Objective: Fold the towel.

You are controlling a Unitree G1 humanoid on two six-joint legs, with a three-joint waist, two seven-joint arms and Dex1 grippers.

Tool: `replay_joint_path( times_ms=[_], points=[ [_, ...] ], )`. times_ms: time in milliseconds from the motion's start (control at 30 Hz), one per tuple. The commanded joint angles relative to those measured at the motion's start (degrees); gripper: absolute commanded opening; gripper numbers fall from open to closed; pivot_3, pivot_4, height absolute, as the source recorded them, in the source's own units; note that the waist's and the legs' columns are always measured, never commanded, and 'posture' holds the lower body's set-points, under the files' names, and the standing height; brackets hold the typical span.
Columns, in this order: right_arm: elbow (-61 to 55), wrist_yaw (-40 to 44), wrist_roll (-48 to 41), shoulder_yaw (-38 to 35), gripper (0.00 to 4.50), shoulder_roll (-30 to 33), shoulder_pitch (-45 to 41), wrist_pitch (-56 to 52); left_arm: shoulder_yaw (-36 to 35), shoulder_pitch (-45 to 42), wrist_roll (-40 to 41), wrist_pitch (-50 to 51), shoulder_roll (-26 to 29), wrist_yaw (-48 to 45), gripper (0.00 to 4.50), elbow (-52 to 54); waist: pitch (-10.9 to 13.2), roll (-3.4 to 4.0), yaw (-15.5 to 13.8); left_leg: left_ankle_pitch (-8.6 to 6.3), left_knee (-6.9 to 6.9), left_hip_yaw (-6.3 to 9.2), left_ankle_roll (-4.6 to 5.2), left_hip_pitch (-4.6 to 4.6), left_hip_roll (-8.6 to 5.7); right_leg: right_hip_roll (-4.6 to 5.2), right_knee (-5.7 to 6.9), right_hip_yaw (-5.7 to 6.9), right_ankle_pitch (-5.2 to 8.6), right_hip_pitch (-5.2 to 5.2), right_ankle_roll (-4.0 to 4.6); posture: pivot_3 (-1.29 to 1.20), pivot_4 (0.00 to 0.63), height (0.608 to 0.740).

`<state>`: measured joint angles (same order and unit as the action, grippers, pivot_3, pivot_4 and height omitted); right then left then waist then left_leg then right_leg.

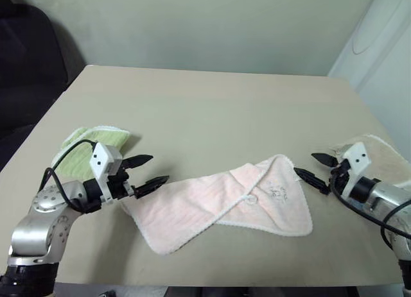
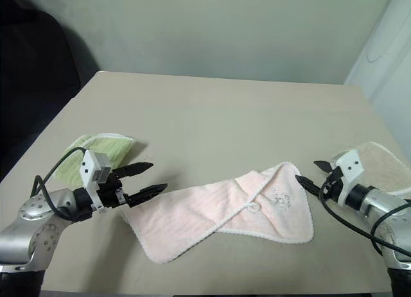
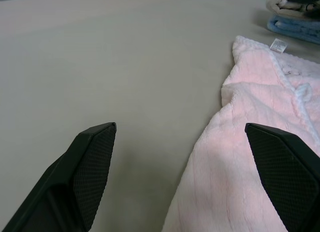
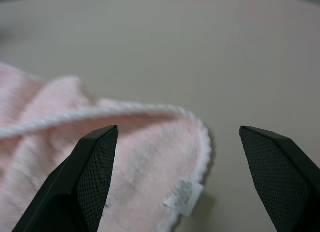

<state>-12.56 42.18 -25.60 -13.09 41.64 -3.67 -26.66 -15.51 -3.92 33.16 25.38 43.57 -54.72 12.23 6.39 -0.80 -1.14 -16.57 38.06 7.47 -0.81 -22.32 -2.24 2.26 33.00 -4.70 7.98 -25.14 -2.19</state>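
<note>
While both grippers hang apart from any cloth, the towel (image 1: pixel 221 204) lies near the front edge of the table (image 1: pixel 212 111), between the two arms; it is pale pink terry, soft and faintly ribbed, edged all round with white scalloped stitching. Its shape is a loose, slanted fold: one flap crosses over another, so the white edging runs diagonally across the middle, where a small white loop (image 1: pixel 251 198) sits beside a faint printed mark (image 1: pixel 277 189); a little white label (image 4: pixel 183 196) pokes out at the corner nearest the right arm. The left gripper (image 1: pixel 146 172) has its black, wedge-shaped fingers spread wide, their inner pads finely cross-hatched, with the tips just off the towel's left corner and nothing between them; the right gripper (image 1: pixel 316 169) is likewise spread and empty, pointing at the towel's rounded right corner. A light green ribbed towel (image 1: pixel 96 142) lies folded behind the left arm; a beige towel (image 1: pixel 379 152) rests by the right arm; the tabletop is smooth, matte and tan.
</note>
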Motion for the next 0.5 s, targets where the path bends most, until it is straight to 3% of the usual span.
replay_joint_path(
  times_ms=[33,267,500],
  points=[
    [1.47,-1.06,2.11,0.98,4.08,0.01,-3.26,0.99,-0.40,-0.28,-0.15,-1.19,-0.26,-0.14,4.50,0.22,0.00,0.01,0.04,-0.01,0.00,0.00,-0.01,0.01,0.00,0.00,0.01,0.00,0.00,0.00,0.00,0.00,0.150,0.740],
    [7.72,0.41,5.19,6.83,4.08,-1.83,-10.98,1.59,-0.65,0.89,-0.05,-1.29,-1.02,0.56,4.50,1.23,-0.01,0.01,0.17,0.00,-0.01,0.00,0.00,0.06,0.00,0.00,0.02,0.00,-0.01,0.03,0.01,0.00,0.150,0.740],
    [23.23,1.12,11.33,12.99,4.08,-4.10,-21.45,4.57,-1.13,1.78,0.07,-1.23,-1.68,1.47,4.50,2.34,0.00,0.02,0.06,0.02,-0.01,0.00,0.00,0.08,0.00,0.00,0.04,0.01,-0.11,0.01,0.12,0.00,0.150,0.740]
  ],
)
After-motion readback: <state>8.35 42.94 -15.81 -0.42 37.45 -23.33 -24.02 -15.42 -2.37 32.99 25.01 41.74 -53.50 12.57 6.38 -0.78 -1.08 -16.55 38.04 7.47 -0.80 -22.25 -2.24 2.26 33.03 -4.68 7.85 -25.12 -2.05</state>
